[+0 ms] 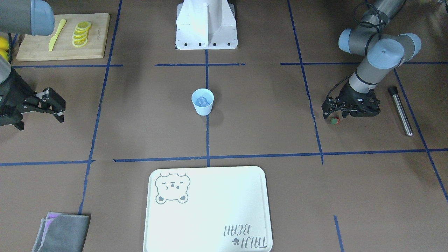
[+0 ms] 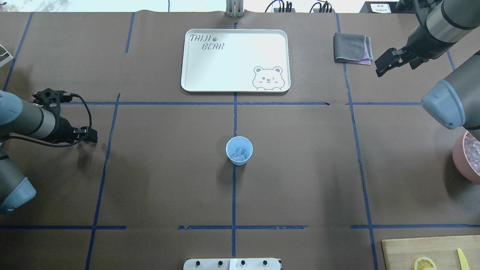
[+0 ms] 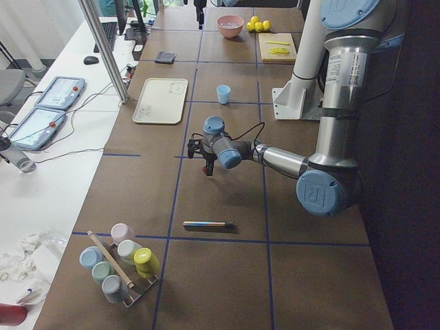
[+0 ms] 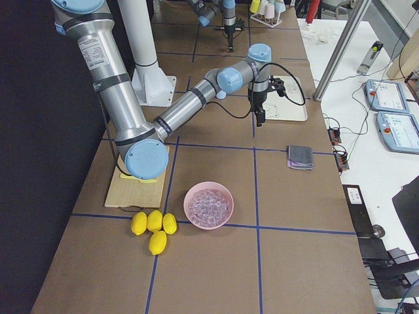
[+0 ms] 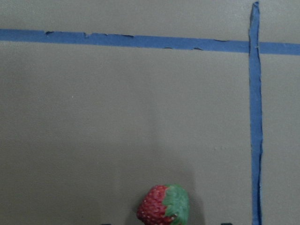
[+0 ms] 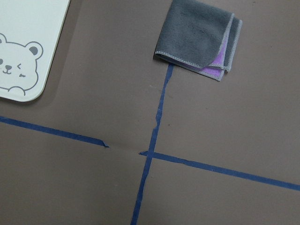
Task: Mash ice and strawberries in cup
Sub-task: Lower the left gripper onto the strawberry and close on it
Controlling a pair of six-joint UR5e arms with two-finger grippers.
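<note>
Starting at the robot's left: finding the left claw hanging low over the strawberry, fingers spread to either side and not plainly pinching it. Placing the berry on its side on the bare counter, well apart from the cup. Judging the step as the pick-up: advising a straight drop, then closing gently across the red body rather than the leafy top, such a small rounded thing being liable to roll or squirt out under a hard squeeze. Noting a metal rod lying just outboard of that arm, probably meant as the masher. Moving to centre: seeing the cup standing upright on the tape line with ice already inside, and nothing blocking the way from berry to cup. Logging beyond it a white bear tray, then a folded grey cloth. Ending at right: logging the right claw hovering spread and holding nothing, and a pink bowl of spare ice at the edge.
</note>
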